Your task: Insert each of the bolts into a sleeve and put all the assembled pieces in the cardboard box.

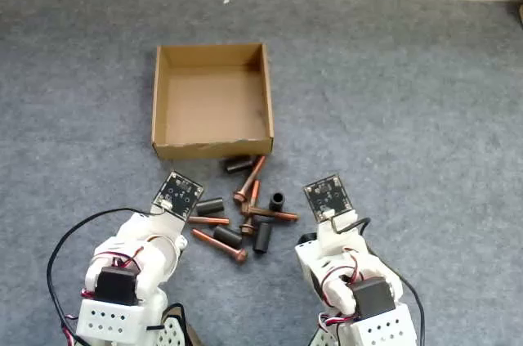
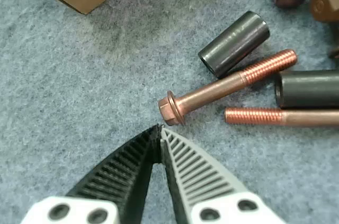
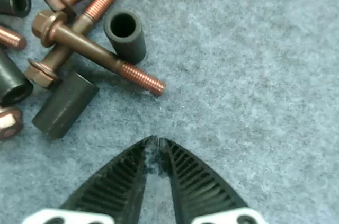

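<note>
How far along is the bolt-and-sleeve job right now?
Done: nothing; the cardboard box holds no pieces. In hand: nothing; the left gripper and right gripper are shut and empty. Remaining: all bolts and sleeves lie loose before the box.

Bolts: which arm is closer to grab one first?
Probably left. The left fingers, shut, have their tips almost touching the head of a bolt lying flat on the carpet. The right fingers, also shut, face bare carpet, and their nearest bolt lies farther off.
</note>
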